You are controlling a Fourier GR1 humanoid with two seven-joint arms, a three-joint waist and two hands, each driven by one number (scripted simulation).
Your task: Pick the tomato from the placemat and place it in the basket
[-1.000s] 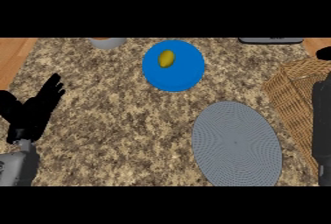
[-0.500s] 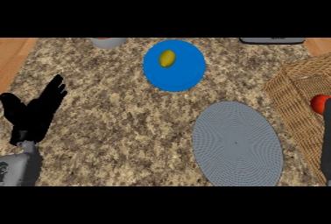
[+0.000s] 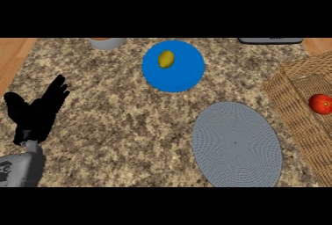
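The red tomato (image 3: pixel 321 103) lies inside the wicker basket (image 3: pixel 292 94) at the right edge of the head view. Nothing sits on the grey oval placemat (image 3: pixel 236 144) at the lower middle right. My left hand (image 3: pixel 37 112) stands at the left with straight fingers pointing up and holds nothing. My right hand does not show anywhere in the view.
A blue plate (image 3: pixel 174 66) with a yellow lemon (image 3: pixel 167 59) on it lies at the back middle. A grey bowl (image 3: pixel 107 42) sits at the back left and a dark object (image 3: pixel 270 40) at the back right.
The right arm that covered the basket at the right edge has left the view. The tomato now shows fully inside the basket. My left hand has moved slightly to the right.
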